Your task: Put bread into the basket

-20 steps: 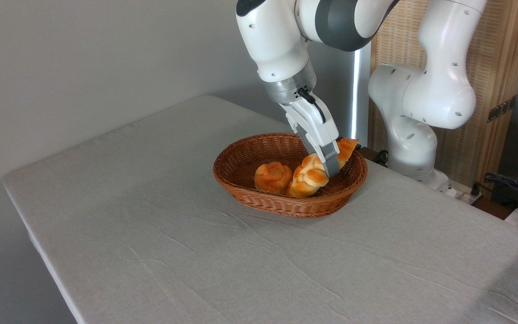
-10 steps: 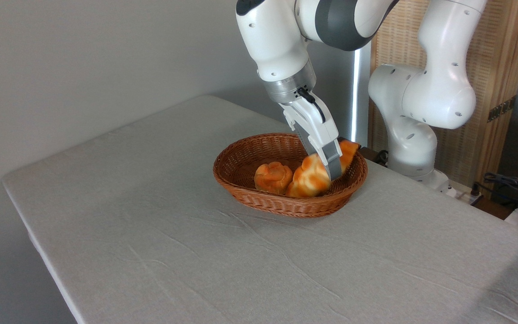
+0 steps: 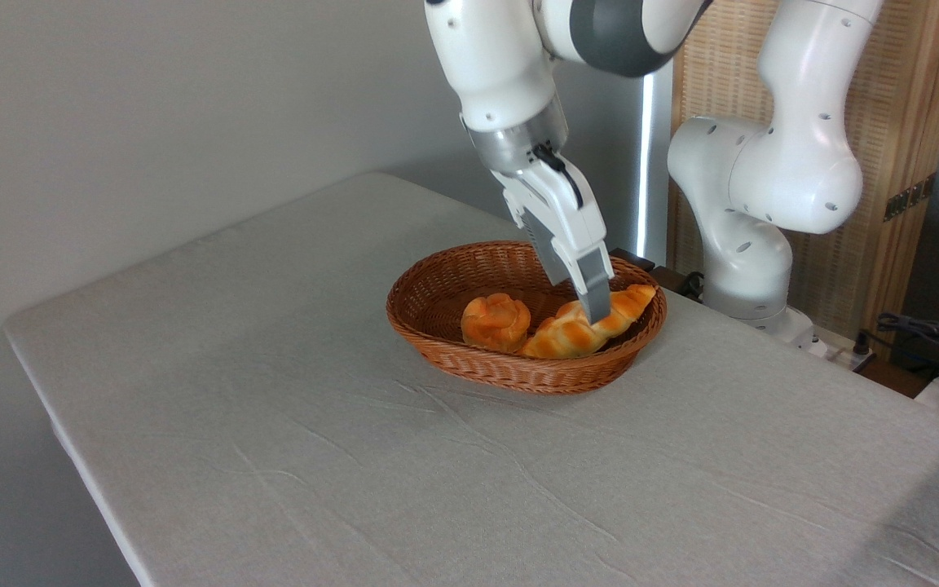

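The basket (image 3: 469, 371) sits mid-table; the bread (image 3: 579, 328) lies inside along its right side, long axis running from lower left up to the right rim, beside a small bun (image 3: 495, 321); the gripper (image 3: 596, 312) hangs just above the loaf's middle, seemingly released, though the finger gap is hidden.

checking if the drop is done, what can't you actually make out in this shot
1. Camera view: the gripper shows one finger edge-on; the other is behind it, so open or shut cannot be told.
2. The middle of the bread is covered by that finger, so contact is unclear.
3. The near inner floor of the basket is hidden by its own front rim.
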Robot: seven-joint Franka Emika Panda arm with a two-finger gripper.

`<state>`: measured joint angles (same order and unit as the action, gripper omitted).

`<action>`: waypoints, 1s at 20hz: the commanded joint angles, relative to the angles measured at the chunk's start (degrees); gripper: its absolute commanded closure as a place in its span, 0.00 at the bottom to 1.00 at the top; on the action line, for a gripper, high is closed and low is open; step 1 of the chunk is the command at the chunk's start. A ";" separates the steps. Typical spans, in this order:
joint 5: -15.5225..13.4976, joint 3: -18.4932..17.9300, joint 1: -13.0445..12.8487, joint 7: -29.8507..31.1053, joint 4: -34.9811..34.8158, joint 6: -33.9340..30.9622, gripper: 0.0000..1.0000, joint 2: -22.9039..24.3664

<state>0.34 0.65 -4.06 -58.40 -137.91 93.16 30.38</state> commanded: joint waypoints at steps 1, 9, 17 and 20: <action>0.71 -0.47 -0.07 0.56 8.86 -0.17 0.00 -3.82; 0.98 -0.91 0.28 6.45 31.88 -0.96 0.00 -19.36; -0.16 -0.91 2.66 9.00 44.83 -4.22 0.00 -27.65; -1.66 -0.91 2.66 13.48 44.84 -4.13 0.00 -27.83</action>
<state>0.26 0.01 -1.21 -49.91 -95.78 91.00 4.01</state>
